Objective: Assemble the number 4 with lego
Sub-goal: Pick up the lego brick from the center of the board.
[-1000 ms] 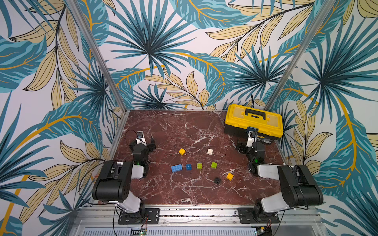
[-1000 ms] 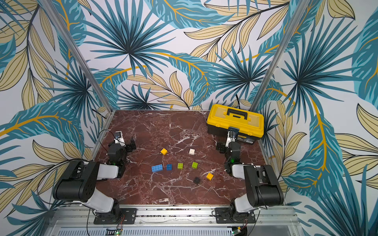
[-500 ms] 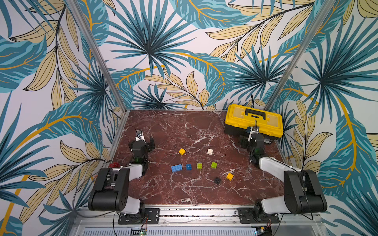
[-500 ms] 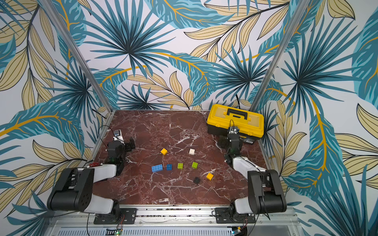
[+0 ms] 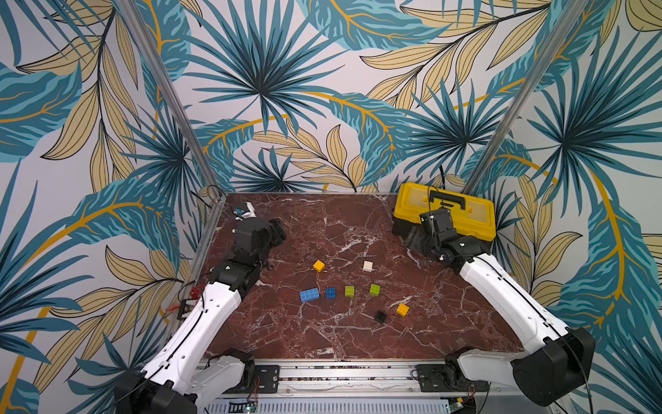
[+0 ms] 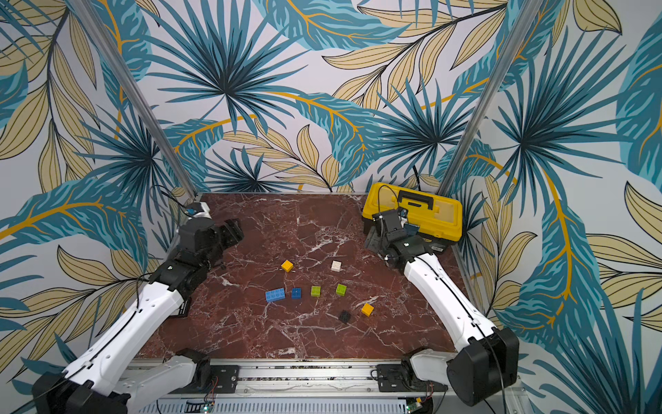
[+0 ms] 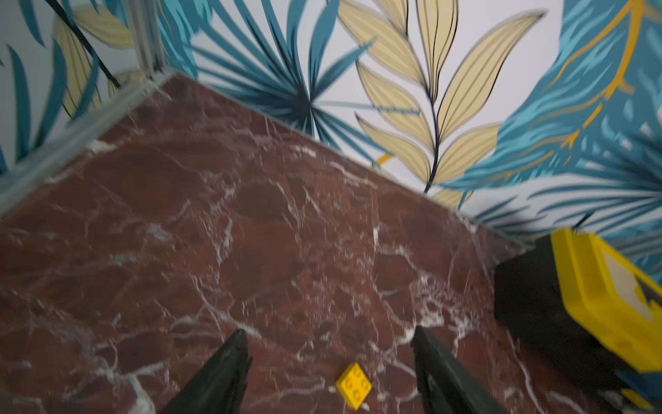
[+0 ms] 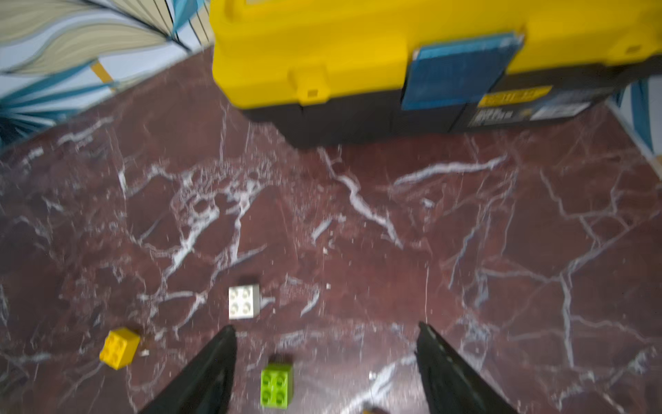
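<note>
The left gripper (image 7: 329, 335) hangs over the red marble tabletop (image 5: 322, 222), jaws well apart and empty. A small yellow square studded brick (image 7: 354, 385) lies in line with their gap. The right gripper (image 8: 326, 328) is likewise parted and empty, near a white square brick (image 8: 244, 301) and a lime green square brick (image 8: 276, 385). All bricks lie separate mid-table, and the number 4 is not begun. Recommendation: descend squarely and close across flat sides, clear of neighbouring bricks.

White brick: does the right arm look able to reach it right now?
Probably yes. The white brick lies by itself on the table, and the right claw hangs open near it with nothing between.
</note>
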{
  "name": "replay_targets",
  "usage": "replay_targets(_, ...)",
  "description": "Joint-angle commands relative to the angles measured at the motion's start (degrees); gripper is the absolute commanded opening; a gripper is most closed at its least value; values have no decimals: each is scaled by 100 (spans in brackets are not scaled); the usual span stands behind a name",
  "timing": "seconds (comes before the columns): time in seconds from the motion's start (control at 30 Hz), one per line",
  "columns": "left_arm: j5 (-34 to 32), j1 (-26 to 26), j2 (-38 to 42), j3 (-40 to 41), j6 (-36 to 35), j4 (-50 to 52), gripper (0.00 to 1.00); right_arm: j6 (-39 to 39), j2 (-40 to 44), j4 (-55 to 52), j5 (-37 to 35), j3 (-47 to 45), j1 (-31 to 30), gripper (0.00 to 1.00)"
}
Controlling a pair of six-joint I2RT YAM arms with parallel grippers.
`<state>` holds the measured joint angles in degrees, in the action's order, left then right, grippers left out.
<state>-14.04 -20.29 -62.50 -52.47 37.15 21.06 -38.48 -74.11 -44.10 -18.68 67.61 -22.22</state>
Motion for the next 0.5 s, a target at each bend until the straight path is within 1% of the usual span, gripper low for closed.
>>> replay_targets(0.0, 274, -434, -105, 351, 243, 720, 74, -351, -265, -780, 66, -149, -436, 77)
replay_targets(0.13, 519, -598, -261, 382, 259, 852, 74, -577, -913, -668, 360, -161, -843, 76)
replay_targets(0.3, 303, -590, -448, 322, 166, 918, 75, -903, -1655, -233, 558, -231, -1208, 75)
replay_targets(0.47, 275, -583, -574, 236, 371, 853, 73, -1161, -2168, -18, 614, -239, -1430, 74)
